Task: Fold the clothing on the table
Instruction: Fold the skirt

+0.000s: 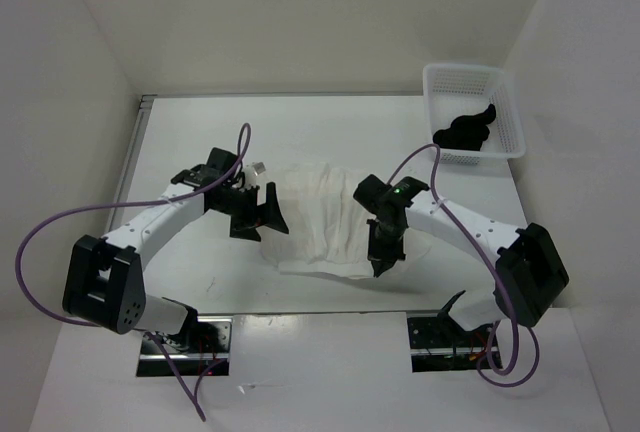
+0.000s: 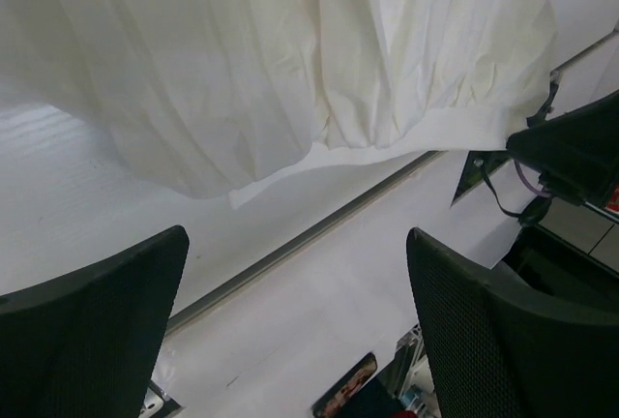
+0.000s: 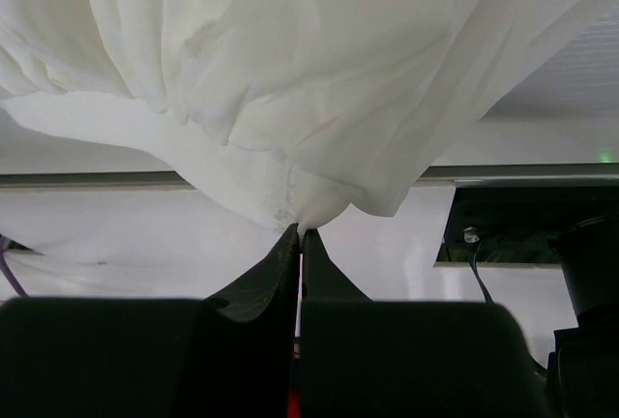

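Lying with pleats running far-to-near, the clothing (image 1: 320,217) is pinched by the right pincer (image 3: 300,236) — left pincer (image 1: 270,230) gapes empty.

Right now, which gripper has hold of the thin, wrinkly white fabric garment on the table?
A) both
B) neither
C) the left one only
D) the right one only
D: in the right wrist view the right gripper is shut, pinching a fold of the white garment at its tips, while the left gripper stands wide open with nothing between its fingers.
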Motion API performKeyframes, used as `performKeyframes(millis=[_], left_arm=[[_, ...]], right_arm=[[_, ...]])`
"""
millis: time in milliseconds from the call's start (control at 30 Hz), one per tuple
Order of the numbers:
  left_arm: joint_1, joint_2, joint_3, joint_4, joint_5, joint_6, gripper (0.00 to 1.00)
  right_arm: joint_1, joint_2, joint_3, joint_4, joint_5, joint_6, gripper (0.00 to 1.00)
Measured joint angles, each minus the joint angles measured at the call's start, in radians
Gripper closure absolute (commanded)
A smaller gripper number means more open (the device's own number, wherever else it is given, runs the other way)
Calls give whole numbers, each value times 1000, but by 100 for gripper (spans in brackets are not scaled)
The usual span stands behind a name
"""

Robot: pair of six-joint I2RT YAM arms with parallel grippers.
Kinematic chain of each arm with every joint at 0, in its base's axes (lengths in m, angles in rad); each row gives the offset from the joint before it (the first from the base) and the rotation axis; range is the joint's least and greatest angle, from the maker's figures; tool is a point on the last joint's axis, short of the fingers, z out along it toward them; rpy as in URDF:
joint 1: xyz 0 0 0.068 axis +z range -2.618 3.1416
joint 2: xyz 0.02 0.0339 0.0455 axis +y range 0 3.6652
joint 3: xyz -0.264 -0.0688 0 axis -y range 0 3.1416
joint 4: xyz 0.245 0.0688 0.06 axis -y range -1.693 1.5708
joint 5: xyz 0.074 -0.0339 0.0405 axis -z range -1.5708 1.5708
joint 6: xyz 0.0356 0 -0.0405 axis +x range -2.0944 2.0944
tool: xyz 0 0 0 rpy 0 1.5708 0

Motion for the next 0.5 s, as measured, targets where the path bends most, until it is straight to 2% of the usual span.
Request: performKeyframes(millis=[167,233,267,300,333,367,500], left_arm=[[-3,0,-55,9,32,27,0],[-7,0,-92,30,53,26,4],[-11,0,-112,36,53,24,14],[-16,0,-122,34,51,20,79],[-22,0,-129,34,48,9,94],[-27,-1,-132,42,44,6,100],[-34,-17,-151,96,42,-24,100]], right_arm=[[0,11,0,3,0,0,100],[0,16,1,4,0,0,100],[0,23,2,4,1,0,100],[0,31,5,4,3,0,100],[0,39,9,5,5,0,100],[0,48,14,6,6,-1,100],[0,65,37,10,11,-5,100]])
